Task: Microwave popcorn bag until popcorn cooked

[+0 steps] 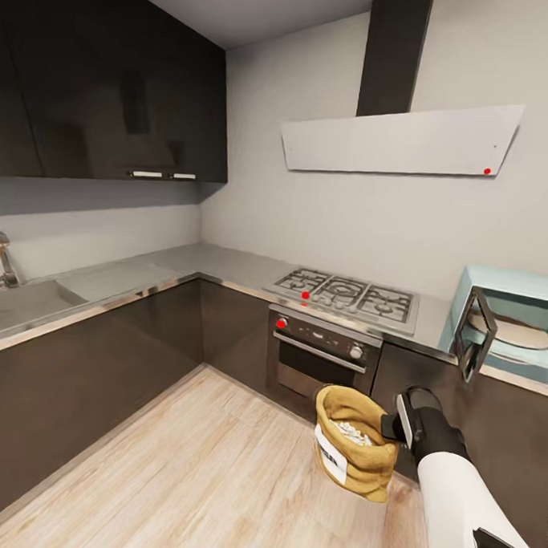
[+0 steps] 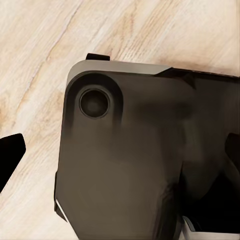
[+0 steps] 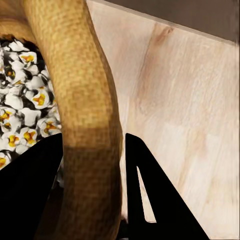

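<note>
The popcorn bag [image 1: 355, 441] is being held above the wooden floor [image 1: 199, 479] by the right gripper [image 1: 389, 427], well in front of the lower cabinets and apart from the countertop [image 1: 226, 267]. In the right wrist view the thick rolled rim of the bag [image 3: 87, 125] is being pinched between the two dark fingers [image 3: 150, 200] — one finger is sitting inside the bag's mouth, the other outside against the cloth. The bag is being kept roughly upright, slightly tilted, with its white band facing the camera in the head view. The popcorn [image 1: 352, 431] is being carried inside it, and in the right wrist view the popcorn [image 3: 22, 105] is being seen as white puffed pieces with yellow centres.

The microwave [image 1: 517, 319] is standing on the countertop at the right, its dark-framed door [image 1: 473, 334] swung open towards the room — a round plate is being shown inside. To its left, a gas hob [image 1: 349, 296] is set over a black-fronted oven [image 1: 322, 357], and a sink [image 1: 23, 303] with a tap is lying on the left run.

In the left wrist view a dark part of the robot's body [image 2: 140, 160] is being seen above the floor; whether the left gripper [image 2: 120, 150] is open or closed cannot be told.
</note>
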